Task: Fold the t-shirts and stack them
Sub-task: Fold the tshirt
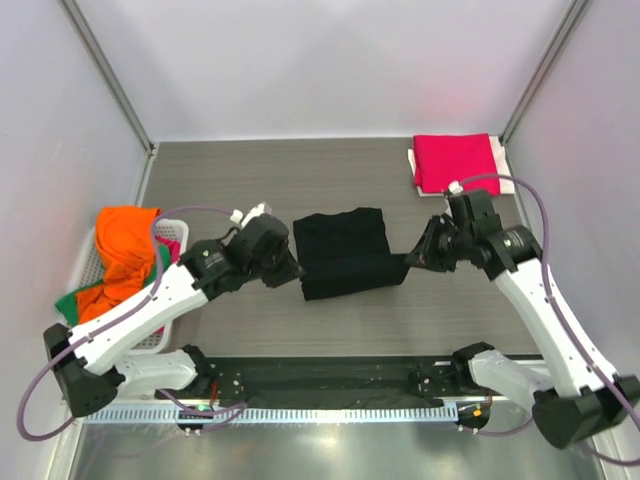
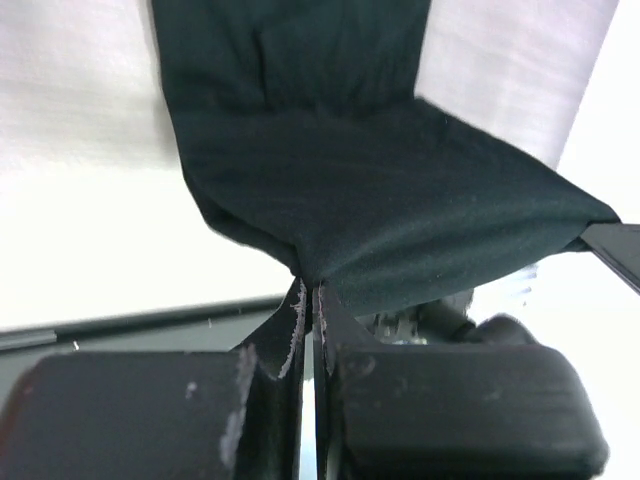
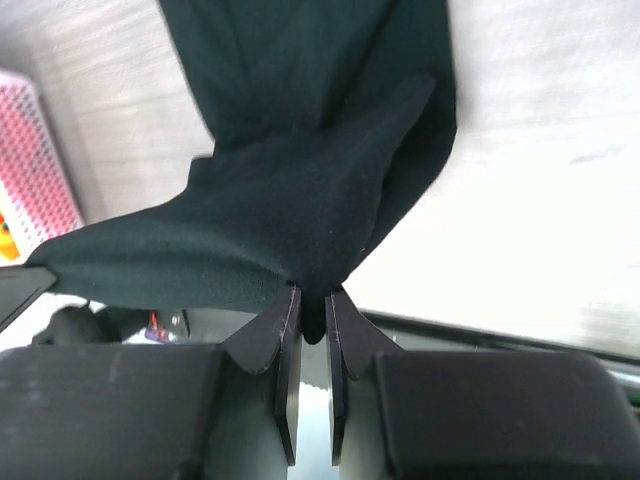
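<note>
The black t-shirt (image 1: 345, 252) lies partly folded in the middle of the table. My left gripper (image 1: 291, 272) is shut on its near left corner, with the cloth (image 2: 380, 200) pinched between the tips and stretched away from them. My right gripper (image 1: 412, 258) is shut on its near right corner, where a bunch of black cloth (image 3: 300, 230) sits between the tips. A folded crimson-pink t-shirt (image 1: 456, 162) lies at the far right. Orange (image 1: 124, 245) and green (image 1: 70, 303) shirts sit in the basket on the left.
A white mesh basket (image 1: 165, 330) stands at the left edge beside my left arm. Its pink-looking mesh (image 3: 35, 160) shows in the right wrist view. A white cloth edge (image 1: 415, 170) lies under the crimson-pink shirt. Metal frame posts rise at the far corners.
</note>
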Motion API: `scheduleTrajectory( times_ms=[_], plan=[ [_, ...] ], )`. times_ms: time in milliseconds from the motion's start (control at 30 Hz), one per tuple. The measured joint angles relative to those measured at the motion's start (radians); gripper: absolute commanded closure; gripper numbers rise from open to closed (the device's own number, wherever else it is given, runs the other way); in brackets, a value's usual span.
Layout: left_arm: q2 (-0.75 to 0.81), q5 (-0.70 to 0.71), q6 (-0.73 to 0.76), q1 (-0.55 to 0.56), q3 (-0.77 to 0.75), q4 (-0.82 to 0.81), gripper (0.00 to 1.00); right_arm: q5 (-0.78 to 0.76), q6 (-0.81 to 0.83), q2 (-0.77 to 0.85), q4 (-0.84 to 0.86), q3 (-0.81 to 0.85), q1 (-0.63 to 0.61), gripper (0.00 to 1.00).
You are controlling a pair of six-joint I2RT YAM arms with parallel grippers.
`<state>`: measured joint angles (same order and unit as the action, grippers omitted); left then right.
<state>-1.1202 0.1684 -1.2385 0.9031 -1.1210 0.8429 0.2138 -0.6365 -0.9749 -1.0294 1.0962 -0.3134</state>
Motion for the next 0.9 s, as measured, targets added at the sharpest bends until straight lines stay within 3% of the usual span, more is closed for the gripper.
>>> scheduleTrajectory(
  times_ms=[367, 733, 900],
  plan=[
    [-0.282, -0.100, 0.169, -0.277, -0.204, -0.014, 1.00, -0.089, 0.084, -0.423, 0.050, 0.288, 0.002, 0.99],
    [-0.598, -0.238, 0.293, -0.449, -0.354, -0.044, 1.00, -0.079, 0.142, -0.794, 0.095, 0.530, 0.037, 0.99],
    [-0.772, -0.286, 0.348, -0.516, -0.491, -0.037, 1.00, -0.070, 0.154, -0.969, 0.103, 0.668, 0.047, 0.99]
  ],
)
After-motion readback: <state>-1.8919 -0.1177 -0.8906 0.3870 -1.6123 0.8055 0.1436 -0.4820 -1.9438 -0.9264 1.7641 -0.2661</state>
